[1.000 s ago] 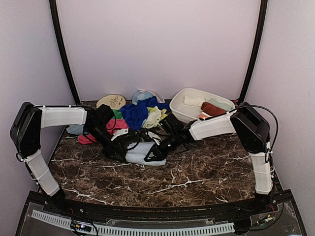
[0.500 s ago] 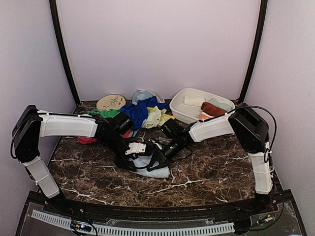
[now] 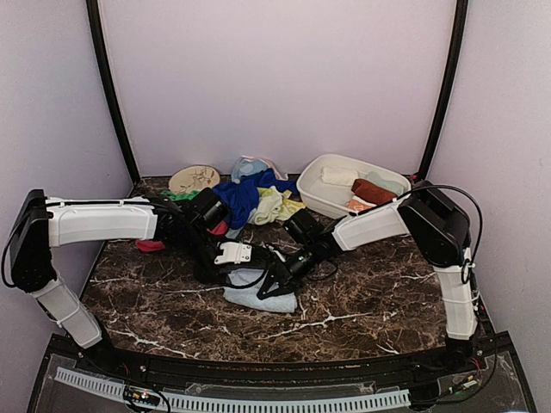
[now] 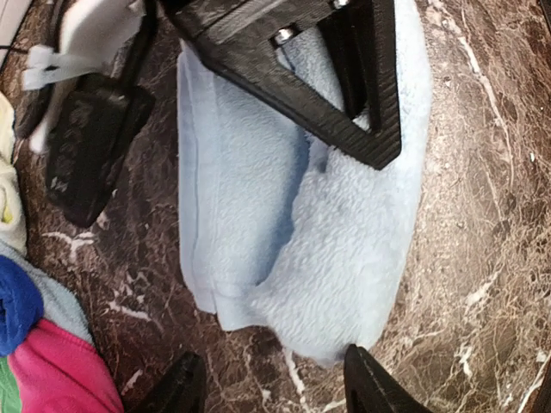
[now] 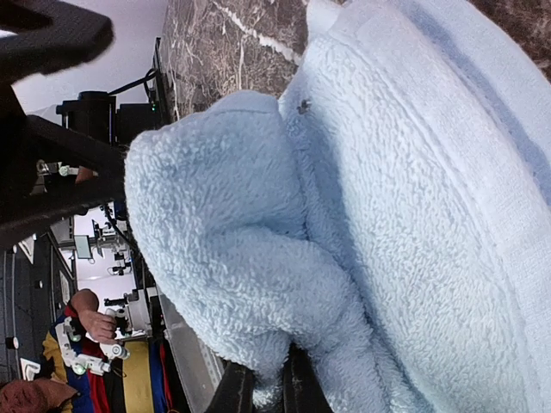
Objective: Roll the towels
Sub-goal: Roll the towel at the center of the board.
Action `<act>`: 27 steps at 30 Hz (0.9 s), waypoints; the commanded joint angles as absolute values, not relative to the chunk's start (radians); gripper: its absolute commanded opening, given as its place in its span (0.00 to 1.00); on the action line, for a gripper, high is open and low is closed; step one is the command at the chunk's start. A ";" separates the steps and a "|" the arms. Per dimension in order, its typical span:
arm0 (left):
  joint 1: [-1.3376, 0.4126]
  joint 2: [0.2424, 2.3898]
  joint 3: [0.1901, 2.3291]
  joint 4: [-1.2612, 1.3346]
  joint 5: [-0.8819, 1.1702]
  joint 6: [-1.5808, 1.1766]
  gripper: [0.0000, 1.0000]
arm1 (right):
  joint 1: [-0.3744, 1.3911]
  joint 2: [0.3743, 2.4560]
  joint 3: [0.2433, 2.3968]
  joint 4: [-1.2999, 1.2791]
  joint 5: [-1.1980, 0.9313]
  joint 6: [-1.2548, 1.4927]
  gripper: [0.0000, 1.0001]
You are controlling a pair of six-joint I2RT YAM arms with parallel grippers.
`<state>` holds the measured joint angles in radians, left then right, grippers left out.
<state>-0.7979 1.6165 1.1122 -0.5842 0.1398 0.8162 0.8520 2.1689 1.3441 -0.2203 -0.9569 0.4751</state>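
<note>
A light blue towel [image 3: 258, 294] lies loosely folded on the dark marble table, in front of the pile. My right gripper [image 3: 281, 277] is shut on a fold of it; in the right wrist view the fingers [image 5: 237, 391] pinch the fluffy edge of the towel [image 5: 362, 198] at the bottom of the frame. My left gripper [image 3: 225, 277] is open at the towel's left end. In the left wrist view its fingertips [image 4: 368, 383] straddle the near edge of the towel [image 4: 327, 241] without holding it. The right gripper's black finger [image 4: 344, 95] lies across the towel's far end.
A pile of coloured towels [image 3: 245, 198] lies at the back, with pink [image 4: 69, 370] and blue [image 4: 13, 305] ones near my left gripper. A white tub [image 3: 312, 185] at back right holds rolled towels. A tan round mat [image 3: 194, 178] lies at back left.
The light blue towel has been pulled from the pile's edge toward the near side of the table. Both arms moved with it, the left reaching further right.
</note>
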 commanded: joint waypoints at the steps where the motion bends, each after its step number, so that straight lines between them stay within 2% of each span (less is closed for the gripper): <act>1: -0.785 1.559 1.153 -0.654 0.085 0.783 0.56 | 0.842 2.242 1.305 -0.362 -0.789 0.494 0.00; 8: -0.831 1.584 1.164 -0.657 0.334 0.819 0.58 | 0.842 2.240 1.320 -0.371 -0.772 0.497 0.00; 12: -0.866 1.686 1.156 -0.601 0.326 0.807 0.59 | 0.841 2.232 1.307 -0.355 -0.774 0.506 0.00; 19: -0.866 1.796 1.128 -0.512 0.282 0.799 0.54 | 0.841 2.226 1.293 -0.324 -0.791 0.527 0.00; 21: -0.859 1.817 1.127 -0.513 0.269 0.791 0.46 | 0.841 2.223 1.293 -0.314 -0.798 0.534 0.00; 23: -0.837 1.835 1.135 -0.528 0.286 0.773 0.29 | 0.834 2.209 1.286 -0.297 -0.800 0.545 0.00; 25: -0.796 1.841 1.146 -0.556 0.340 0.747 0.09 | 0.822 2.183 1.264 -0.257 -0.790 0.565 0.06; 27: -0.753 1.840 1.149 -0.579 0.427 0.718 0.03 | 0.812 2.143 1.219 -0.181 -0.775 0.585 0.12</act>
